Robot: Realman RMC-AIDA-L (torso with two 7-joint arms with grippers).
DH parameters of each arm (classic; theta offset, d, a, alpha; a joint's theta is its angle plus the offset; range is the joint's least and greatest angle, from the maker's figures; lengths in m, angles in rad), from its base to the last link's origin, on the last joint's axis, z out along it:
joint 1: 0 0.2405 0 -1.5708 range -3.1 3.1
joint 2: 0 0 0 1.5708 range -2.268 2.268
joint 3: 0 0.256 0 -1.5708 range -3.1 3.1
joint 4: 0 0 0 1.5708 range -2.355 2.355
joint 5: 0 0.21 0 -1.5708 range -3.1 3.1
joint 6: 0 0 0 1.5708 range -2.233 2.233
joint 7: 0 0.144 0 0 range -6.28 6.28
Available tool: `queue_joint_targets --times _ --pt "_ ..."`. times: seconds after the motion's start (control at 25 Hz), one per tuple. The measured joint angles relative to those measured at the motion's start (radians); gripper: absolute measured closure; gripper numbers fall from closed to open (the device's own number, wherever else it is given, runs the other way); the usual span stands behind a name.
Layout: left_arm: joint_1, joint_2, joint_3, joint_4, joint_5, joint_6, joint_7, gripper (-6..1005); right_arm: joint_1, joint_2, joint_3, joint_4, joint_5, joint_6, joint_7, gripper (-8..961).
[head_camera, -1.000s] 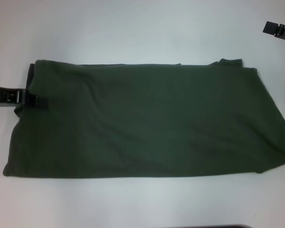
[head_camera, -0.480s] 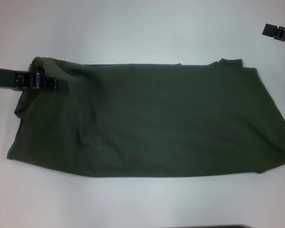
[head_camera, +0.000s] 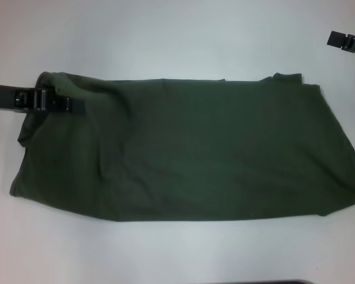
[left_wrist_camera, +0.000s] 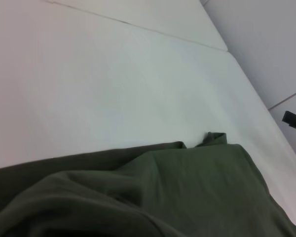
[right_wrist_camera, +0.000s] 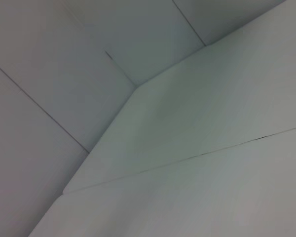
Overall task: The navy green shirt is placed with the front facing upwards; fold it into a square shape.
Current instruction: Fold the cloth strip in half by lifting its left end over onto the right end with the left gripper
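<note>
One garment is present: the navy green shirt (head_camera: pixel 189 151), lying on a white table (head_camera: pixel 165 35) as a single long band folded lengthwise, its plain surface uppermost with no lettering visible. It spans most of the table width in the head view, from the left side to the right edge of that view, where it runs out of sight. Two grippers are visible. The left gripper (head_camera: pixel 68 105) sits at the shirt's far-left corner, its dark fingers closed on the cloth; the fabric at that corner is raised and bunched around the fingers, with creases running from the grip toward the near edge of the shirt. The arm enters from the left edge of the head view. The left wrist view shows the lifted fold of the shirt (left_wrist_camera: pixel 153 197) close to the camera, with the flat part of the garment beyond it and a small upturned tab of cloth at the far edge. The right gripper (head_camera: pixel 347 41) is parked at the far-right of the table, well apart from the shirt; its opening cannot be determined. It also appears as a small dark shape in the left wrist view (left_wrist_camera: pixel 293 120). The table surface is matt white with a thin seam line across it (right_wrist_camera: pixel 202 154). Pale panelled walls stand behind the table (right_wrist_camera: pixel 64 74)
</note>
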State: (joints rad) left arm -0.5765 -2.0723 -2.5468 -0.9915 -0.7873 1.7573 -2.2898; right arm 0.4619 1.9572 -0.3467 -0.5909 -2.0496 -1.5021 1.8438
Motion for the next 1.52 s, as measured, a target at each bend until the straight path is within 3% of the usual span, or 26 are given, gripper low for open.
queue_joint_targets --times 0.72,0.92,1.04,1.52 --pt "0.036 0.017 0.012 0.052 0.098 -0.063 0.004 980 0.005 0.002 -0.001 -0.001 0.000 -0.003 -0.003 27" --pt "0.044 0.032 0.003 0.079 0.119 -0.136 -0.006 914 0.010 0.002 -0.002 -0.001 0.000 -0.004 -0.004 27" --pt "0.052 0.042 0.002 0.099 0.120 -0.196 -0.010 808 0.010 0.002 -0.003 -0.001 0.000 -0.004 -0.004 27" --pt "0.063 0.047 0.001 0.099 0.114 -0.352 -0.006 513 0.011 0.002 -0.003 -0.001 0.000 0.000 -0.002 27"
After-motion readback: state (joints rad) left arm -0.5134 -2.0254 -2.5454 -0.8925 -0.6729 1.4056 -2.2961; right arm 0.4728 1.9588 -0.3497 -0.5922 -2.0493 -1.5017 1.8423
